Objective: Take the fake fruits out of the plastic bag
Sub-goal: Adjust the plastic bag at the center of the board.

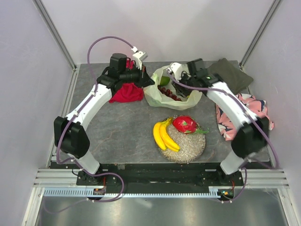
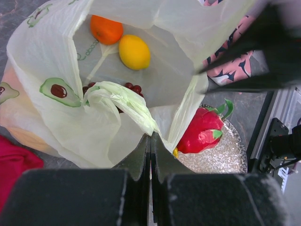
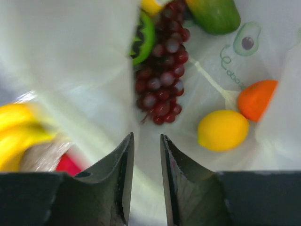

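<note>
Fruits lie in two places. The banana bunch [image 1: 164,136] and dragon fruit [image 1: 184,124] sit on the dish [image 1: 190,149] at the near middle of the table [image 1: 122,127], banana at 9 o'clock of the dragon fruit and touching it. The rest are in the bag [image 1: 155,94], which lies open at 12 o'clock of the dish, between the two grippers.

Seen from the right wrist, the grapes [image 3: 162,70] lie in the bag's middle. The striped melon [image 3: 143,40] touches them at 10 o'clock and half hides behind a fold of film. The mango [image 3: 214,14] is at 1 o'clock of the grapes, the lemon [image 3: 222,129] at 4 o'clock, and the orange [image 3: 256,99] just beside the lemon at 2 o'clock.

The left gripper [image 2: 150,141] is clenched on the bag's rim at its 9 o'clock edge, holding the film up. The right gripper [image 3: 146,139] is in the bag's mouth, near the middle. Its jaws stand a narrow slit apart with pale film in the gap, and I cannot tell whether they pinch it.

A red cloth [image 1: 127,93] lies at 9 o'clock of the bag under the left gripper. An olive cloth [image 1: 230,73] lies at 2 o'clock, and a pink patterned cloth [image 1: 249,110] at 4 o'clock.
</note>
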